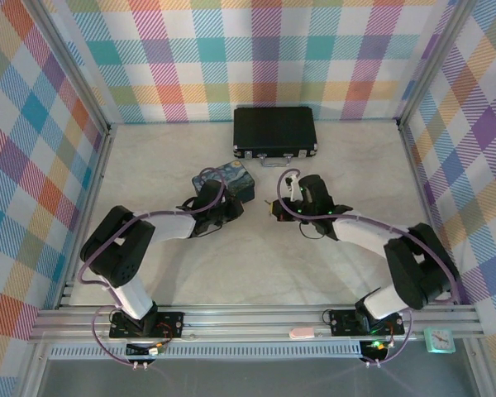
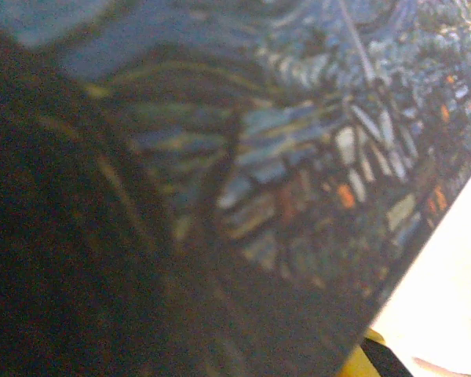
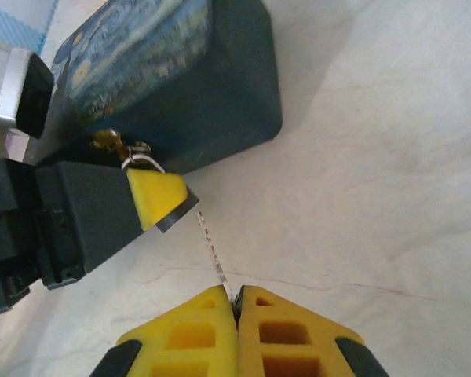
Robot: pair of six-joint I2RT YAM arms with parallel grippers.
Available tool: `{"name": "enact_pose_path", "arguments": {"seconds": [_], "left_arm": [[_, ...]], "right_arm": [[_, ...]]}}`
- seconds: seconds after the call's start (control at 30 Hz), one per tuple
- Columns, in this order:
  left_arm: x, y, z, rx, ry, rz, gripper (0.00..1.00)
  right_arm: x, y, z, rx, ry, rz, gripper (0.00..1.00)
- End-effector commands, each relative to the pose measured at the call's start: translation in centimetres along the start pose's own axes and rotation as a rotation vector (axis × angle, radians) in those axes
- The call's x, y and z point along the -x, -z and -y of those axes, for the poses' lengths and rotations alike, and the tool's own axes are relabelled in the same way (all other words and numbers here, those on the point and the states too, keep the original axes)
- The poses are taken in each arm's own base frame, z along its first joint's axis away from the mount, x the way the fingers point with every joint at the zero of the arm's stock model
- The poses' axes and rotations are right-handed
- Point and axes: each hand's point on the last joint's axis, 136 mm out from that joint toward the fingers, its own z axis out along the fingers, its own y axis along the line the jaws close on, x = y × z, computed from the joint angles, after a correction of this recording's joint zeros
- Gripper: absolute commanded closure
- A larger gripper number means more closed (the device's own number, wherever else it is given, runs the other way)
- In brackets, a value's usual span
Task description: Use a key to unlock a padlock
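Padlock [image 3: 141, 162] pinched in my left pincer [image 3: 163, 206], up-left of my right pincer [image 3: 237, 302], which is clamped tight on the key [image 3: 212, 247], blade pointing up-left, tip just short.

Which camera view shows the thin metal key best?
The right wrist view: the thin grey metal key sticks out from the shut right gripper against the pale table. In the top external view it is too small to make out. The left wrist view faces the blurred blue painted tin.
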Motion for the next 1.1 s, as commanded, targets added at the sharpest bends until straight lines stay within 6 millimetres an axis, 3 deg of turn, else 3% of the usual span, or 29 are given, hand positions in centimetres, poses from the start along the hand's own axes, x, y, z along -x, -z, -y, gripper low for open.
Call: {"name": "enact_pose_path", "arguments": {"seconds": [0.0,0.17,0.4,0.83,1.07], "left_arm": [[1.4,1.6,2.2,-0.134,0.106,0.036,1.00],[2.6,2.3,2.8,-0.273,0.220,0.033,1.00],[3.7,3.7,4.2,-0.428,0.280,0.011,1.00],[4.4,4.1,3.9,-0.441,0.295,0.016,1.00],[4.2,3.8,3.5,-0.429,0.293,0.015,1.00]], "right_arm": [[0.1,-1.0,-2.6,0.202,-0.110,0.011,1.00],[-0.3,-2.3,-4.0,0.338,-0.164,-0.019,1.00],[-0.5,-3.1,-4.3,0.405,-0.231,-0.031,1.00],[-0.6,-4.9,-5.2,0.422,-0.244,-0.060,1.00],[0.0,-4.9,-5.7,0.442,-0.237,-0.044,1.00]]}}
